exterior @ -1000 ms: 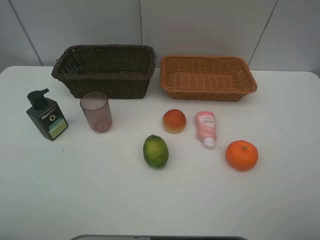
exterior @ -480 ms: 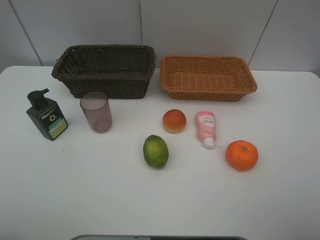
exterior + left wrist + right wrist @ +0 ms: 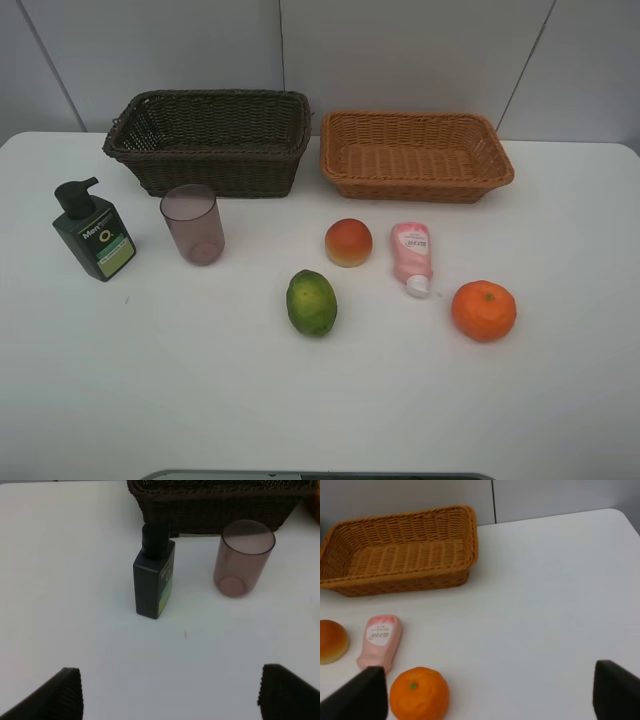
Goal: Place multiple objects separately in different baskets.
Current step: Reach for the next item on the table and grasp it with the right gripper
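Nothing moved — left gripper point(image 3: 170, 696) jaws wide, empty, facing pump bottle point(image 3: 154, 582) and cup point(image 3: 243, 557); right gripper point(image 3: 487, 694) likewise, near orange point(image 3: 419, 694) and tube point(image 3: 380, 640). dark basket point(image 3: 210, 175), tan basket point(image 3: 420, 188) empty — items staged in front, probably split per arm.

Eight things sit on the one table point(image 3: 320, 400), as I count them. Two are wicker baskets: one dark basket point(image 3: 205, 170) and one tan basket point(image 3: 415, 188). The other six are loose items. Three of those are fruit: one lime point(image 3: 311, 303), one peach point(image 3: 348, 242), one orange point(image 3: 483, 310). Three are containers, one of each kind: one tube point(image 3: 411, 255), one cup point(image 3: 193, 224), one bottle point(image 3: 95, 235).
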`<state>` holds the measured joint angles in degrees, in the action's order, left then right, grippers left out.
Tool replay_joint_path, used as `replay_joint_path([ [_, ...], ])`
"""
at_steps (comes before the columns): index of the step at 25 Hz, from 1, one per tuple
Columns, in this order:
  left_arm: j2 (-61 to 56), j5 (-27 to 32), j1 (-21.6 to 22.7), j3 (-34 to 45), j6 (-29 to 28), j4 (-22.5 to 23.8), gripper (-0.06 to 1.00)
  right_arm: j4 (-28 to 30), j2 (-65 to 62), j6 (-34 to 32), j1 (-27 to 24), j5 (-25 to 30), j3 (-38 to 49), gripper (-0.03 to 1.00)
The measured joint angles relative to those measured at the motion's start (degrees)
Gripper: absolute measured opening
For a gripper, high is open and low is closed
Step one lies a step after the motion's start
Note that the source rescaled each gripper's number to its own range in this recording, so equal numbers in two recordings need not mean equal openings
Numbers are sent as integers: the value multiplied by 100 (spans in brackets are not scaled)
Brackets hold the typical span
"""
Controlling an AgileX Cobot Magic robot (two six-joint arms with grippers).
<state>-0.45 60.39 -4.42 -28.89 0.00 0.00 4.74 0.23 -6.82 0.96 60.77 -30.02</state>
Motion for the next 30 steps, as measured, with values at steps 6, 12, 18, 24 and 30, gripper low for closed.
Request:
replay_joint_path([
  [6, 0, 0, 0, 0, 0, 0, 91, -148, 1258, 0, 69, 0, -521, 78],
  [12, 0, 0, 0, 0, 0, 0, 91, -144, 3246, 0, 69, -109, -1357, 78],
  [18, 0, 0, 0, 0, 0, 0, 91, -132, 5237, 0, 262, -875, -1930, 78],
  [24, 0, 0, 0, 0, 0, 0, 91, -261, 6800, 0, 1287, -1925, -2223, 78],
  [30, 0, 0, 0, 0, 0, 0, 91, -424, 7895, 0, 1964, -1989, -2716, 78],
])
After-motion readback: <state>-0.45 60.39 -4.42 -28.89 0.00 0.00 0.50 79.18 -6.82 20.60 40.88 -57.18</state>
